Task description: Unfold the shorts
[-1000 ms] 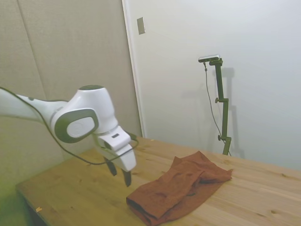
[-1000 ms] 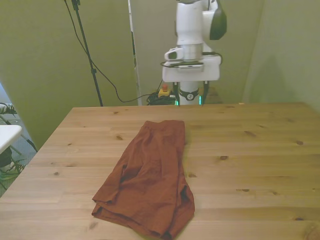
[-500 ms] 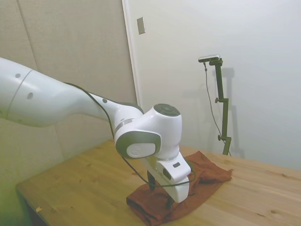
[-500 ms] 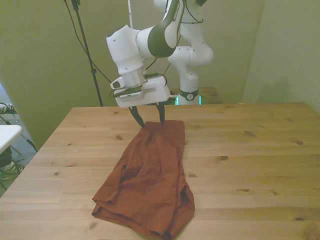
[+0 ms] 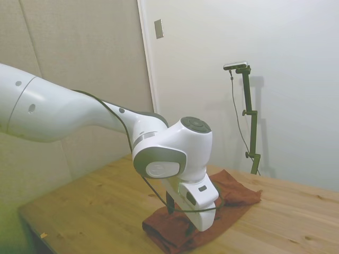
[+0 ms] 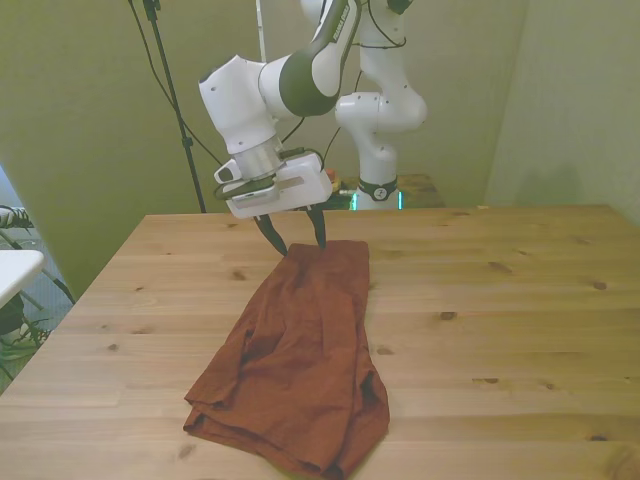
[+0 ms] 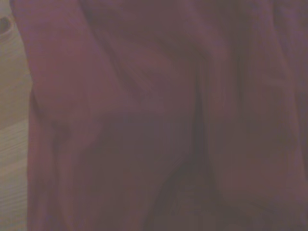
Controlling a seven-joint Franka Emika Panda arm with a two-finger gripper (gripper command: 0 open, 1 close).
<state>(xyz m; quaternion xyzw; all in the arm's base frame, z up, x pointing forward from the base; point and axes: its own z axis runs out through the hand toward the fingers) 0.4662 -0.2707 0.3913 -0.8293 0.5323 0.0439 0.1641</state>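
Hovering: gripper (image 6: 297, 240) hangs just above the far narrow end of the shorts (image 6: 300, 350), tips pointing down.
Fingers: two dark fingers (image 6: 272, 235) stand spread with a clear gap between them and nothing in it; the front view shows the tips at the cloth's edge, and I cannot tell whether they touch it.
Below the fingers: the rust-brown shorts lie folded on themselves, a long bundle running away from the tips toward the table's near edge, widening as it goes.
Close-up: the wrist view is filled with shorts (image 7: 159, 120), blurred, with soft creases and a strip of bare table (image 7: 12, 159) at one side.
Beyond the fingers: the thicker, doubled end of the shorts (image 5: 175, 230) sits farthest from the tips; layers overlap there in rumpled edges.
Around: wooden table (image 6: 500, 320) all round the cloth.
How it will handle: light, limp and easy to drag, by my judgement; it should drape and slide rather than hold shape, so a pinch may pick up two layers at once.
Where to grip: likely the top layer only, at a free edge or corner near the tips, then lift and peel it across.
Progress: fold not yet opened.
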